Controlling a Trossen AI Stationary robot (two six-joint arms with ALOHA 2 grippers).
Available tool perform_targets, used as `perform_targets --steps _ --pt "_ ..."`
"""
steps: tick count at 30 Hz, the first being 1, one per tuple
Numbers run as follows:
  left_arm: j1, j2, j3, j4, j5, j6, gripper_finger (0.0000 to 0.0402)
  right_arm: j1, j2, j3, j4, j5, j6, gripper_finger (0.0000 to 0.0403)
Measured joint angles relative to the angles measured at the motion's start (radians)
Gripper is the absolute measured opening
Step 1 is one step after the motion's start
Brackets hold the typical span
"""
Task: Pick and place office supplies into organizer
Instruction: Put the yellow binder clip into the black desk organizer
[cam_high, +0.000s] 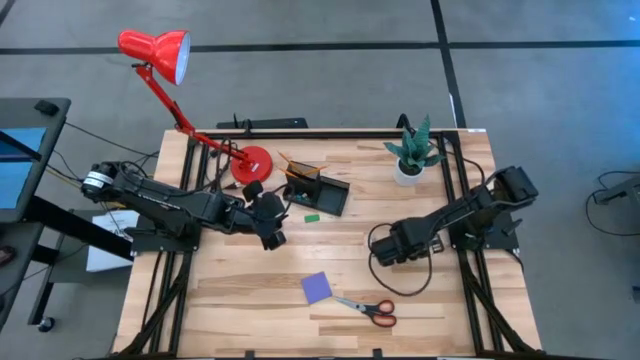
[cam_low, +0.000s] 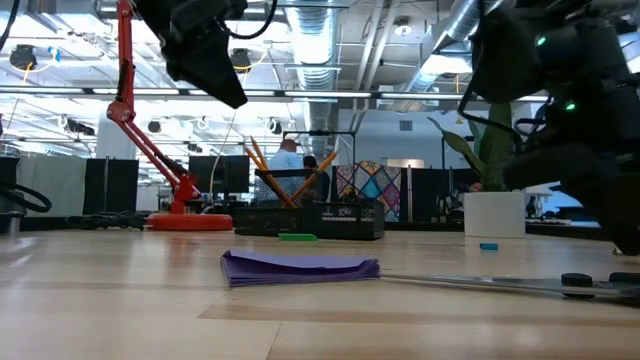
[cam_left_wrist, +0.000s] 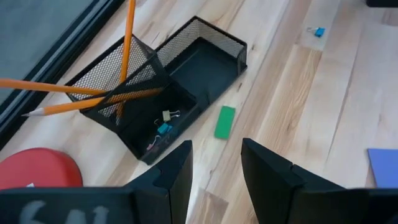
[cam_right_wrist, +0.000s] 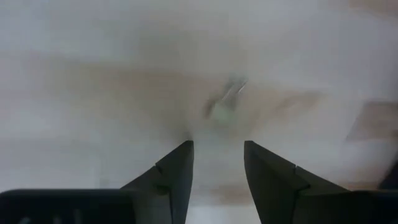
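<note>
The black mesh organizer (cam_high: 318, 190) stands on the table's far middle, with orange pencils (cam_left_wrist: 93, 99) leaning in its taller cup (cam_left_wrist: 115, 81). A green eraser (cam_left_wrist: 224, 121) lies flat on the wood just in front of it. My left gripper (cam_left_wrist: 216, 146) hangs open above the table left of the eraser, slanting down toward it, empty. The purple notepad (cam_high: 317, 288) and red-handled scissors (cam_high: 370, 309) lie near the front edge. My right gripper (cam_right_wrist: 217, 146) points down, open, close over bare wood at centre right (cam_high: 385, 255). A small blurred speck (cam_right_wrist: 225, 99) shows beyond its fingers.
A red desk lamp stands with its round base (cam_high: 252, 163) left of the organizer. A potted plant (cam_high: 410, 152) sits at the far right corner. Small binder clips (cam_left_wrist: 165, 121) lie in the organizer's low compartment, and a blue clip (cam_left_wrist: 318, 31) lies on the wood.
</note>
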Motion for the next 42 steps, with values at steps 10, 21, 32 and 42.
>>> perform_targets --steps 10,21,32,42 --pt "0.0 0.0 0.0 -0.003 0.0 -0.001 0.0129 -0.026 0.0 0.001 -0.013 0.072 0.013 0.0132" --pt "0.0 0.0 0.0 -0.003 0.014 0.018 0.0129 -0.014 0.0 0.001 -0.011 0.073 0.129 0.013" --pt "0.0 0.0 0.0 -0.004 0.04 0.083 0.0129 0.01 0.0 0.001 0.007 0.083 0.364 0.0125" --pt "-0.001 0.0 -0.001 -0.06 0.041 0.108 0.0129 -0.006 0.0 0.001 0.004 0.126 0.372 0.0125"
